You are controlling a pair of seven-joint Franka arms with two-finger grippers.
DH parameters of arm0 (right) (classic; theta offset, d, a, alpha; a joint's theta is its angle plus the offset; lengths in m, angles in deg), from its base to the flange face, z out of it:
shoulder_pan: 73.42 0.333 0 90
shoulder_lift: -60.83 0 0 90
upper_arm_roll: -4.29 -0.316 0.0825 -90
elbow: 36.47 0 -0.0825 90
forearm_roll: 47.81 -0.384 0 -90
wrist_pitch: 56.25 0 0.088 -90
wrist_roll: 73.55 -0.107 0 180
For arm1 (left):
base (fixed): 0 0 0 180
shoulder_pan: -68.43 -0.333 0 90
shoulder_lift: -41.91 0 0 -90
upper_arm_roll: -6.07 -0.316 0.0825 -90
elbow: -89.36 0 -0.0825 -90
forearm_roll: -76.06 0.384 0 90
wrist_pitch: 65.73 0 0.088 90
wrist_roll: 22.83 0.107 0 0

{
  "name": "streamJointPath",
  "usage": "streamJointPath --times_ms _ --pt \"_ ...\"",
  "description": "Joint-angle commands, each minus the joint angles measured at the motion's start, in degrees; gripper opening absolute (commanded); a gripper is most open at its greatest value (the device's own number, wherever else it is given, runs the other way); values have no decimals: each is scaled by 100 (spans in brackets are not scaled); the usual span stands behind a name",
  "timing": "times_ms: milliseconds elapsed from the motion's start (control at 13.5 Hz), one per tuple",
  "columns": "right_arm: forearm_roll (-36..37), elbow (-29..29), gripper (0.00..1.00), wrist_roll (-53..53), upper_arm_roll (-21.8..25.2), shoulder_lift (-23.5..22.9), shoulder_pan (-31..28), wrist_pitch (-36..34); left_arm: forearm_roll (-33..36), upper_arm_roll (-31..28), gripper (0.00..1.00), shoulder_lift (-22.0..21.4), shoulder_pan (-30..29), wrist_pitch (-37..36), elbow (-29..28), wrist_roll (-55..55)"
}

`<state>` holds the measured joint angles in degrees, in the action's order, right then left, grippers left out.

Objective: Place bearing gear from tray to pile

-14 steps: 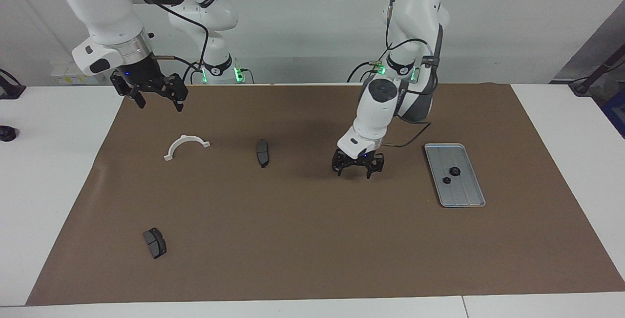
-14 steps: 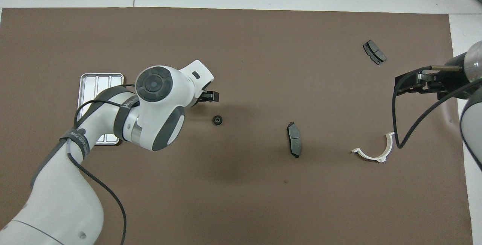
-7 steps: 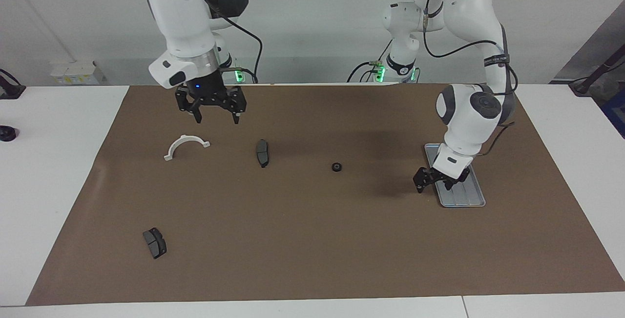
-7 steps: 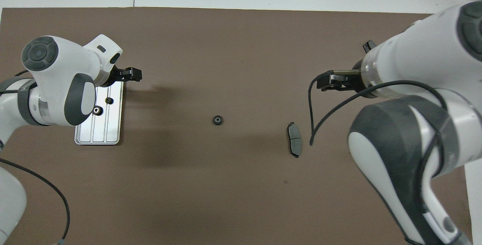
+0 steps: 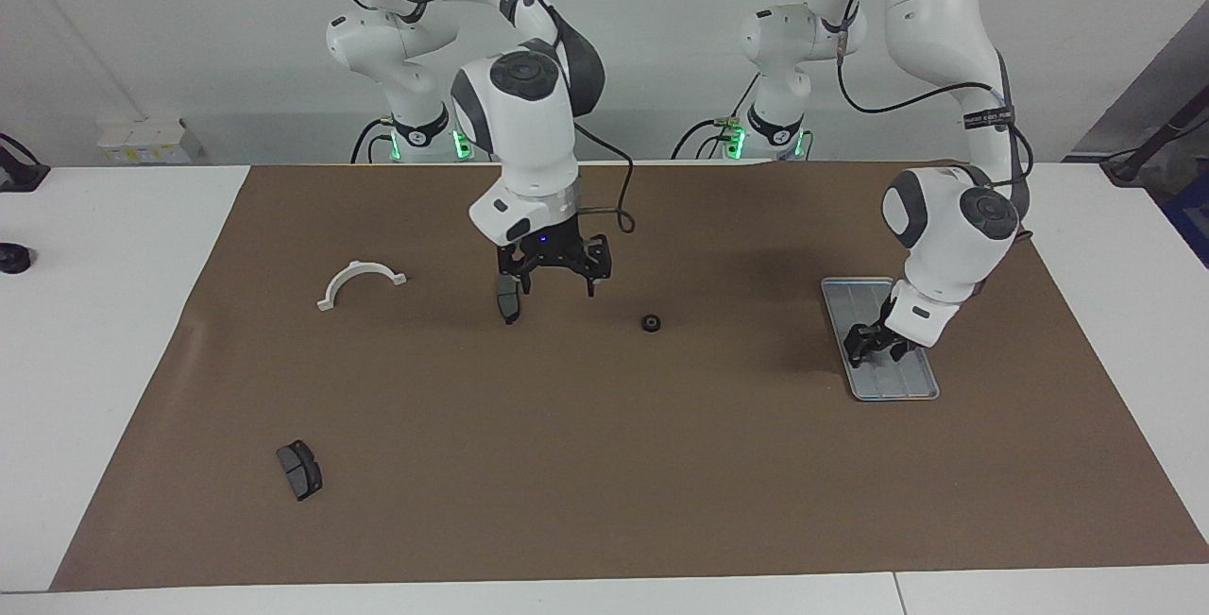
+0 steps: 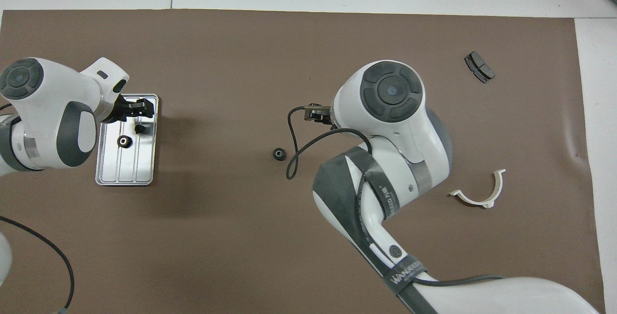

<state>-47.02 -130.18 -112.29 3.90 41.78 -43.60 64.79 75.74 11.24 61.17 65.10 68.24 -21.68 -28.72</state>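
Left pincer dips over the tray, jaws mostly open; two bearing gears lie right below. Right pincer, spread wide, hovers near the dropped gear.

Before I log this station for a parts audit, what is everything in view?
Ridged silver-grey metal tray: one, toward the left arm's end.
Small black bearing gears: three; two in the tray, one on the mat.
Dark grey curved brake pads: two, on the mat, apart.
White half-ring bracket: one, toward the right arm's end.
Brown mat: one, covering the table.
Left gripper: over the tray.
Right gripper: open, over the mat beside one brake pad.
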Motion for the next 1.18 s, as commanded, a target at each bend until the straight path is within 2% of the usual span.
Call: streamJointPath --times_ms 0,222,370,518,814,962,1036,1109 --pt "96 151 100 -318 22 -440 295 437 -37 63 60 -283 -97 -29 -321 70" --pt "394 485 100 -755 30 -1108 752 490 -46 63 49 -335 -106 -38 -453 44" --pt "632 556 100 -863 22 -1355 806 613 -46 54 43 -362 -106 -47 -523 26" --pt "616 547 100 -855 13 -1479 859 999 -46 54 38 -388 -115 -38 -576 26" --pt "624 407 98 -811 22 -1532 1052 1254 -46 54 27 -397 -115 -47 -603 17" --pt "633 310 88 -802 22 -1523 1122 1281 -46 46 24 -388 -115 -64 -542 26" --pt "668 249 77 -810 22 -1523 1157 1325 -46 46 22 -379 -115 -64 -515 26" --pt "712 240 74 -811 22 -1515 1158 1343 -55 54 19 -362 -115 -82 -437 17"
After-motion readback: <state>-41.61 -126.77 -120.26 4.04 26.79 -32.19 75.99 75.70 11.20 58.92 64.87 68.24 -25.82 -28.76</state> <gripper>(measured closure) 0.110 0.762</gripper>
